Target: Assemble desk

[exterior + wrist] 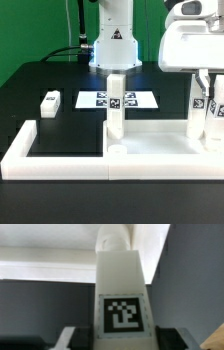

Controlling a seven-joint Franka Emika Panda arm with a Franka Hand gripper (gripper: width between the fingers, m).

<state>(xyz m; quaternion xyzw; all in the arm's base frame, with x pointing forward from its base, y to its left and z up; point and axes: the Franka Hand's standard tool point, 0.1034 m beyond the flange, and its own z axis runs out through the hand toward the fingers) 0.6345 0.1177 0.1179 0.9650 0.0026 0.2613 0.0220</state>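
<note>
A wide flat white plastic desk panel with a raised rim lies on the black tabletop. It sits near and right, against the inner side of the long white U-shaped border frame. One small square white leg with a black-and-white tag stands upright at the panel's far left corner.

Over the right part of the panel hangs the white two-finger gripper. Its jaws are partly open and closed on the sides of a second upright tagged white leg. In the wrist view a grey finger shows on each side of that leg. I cannot tell whether the leg's lower end touches the panel.

A third white tagged leg lies flat on the tabletop at the left, well apart from the panel. The marker board lies farther back in the middle, just behind the standing leg and in front of the white arm base.
</note>
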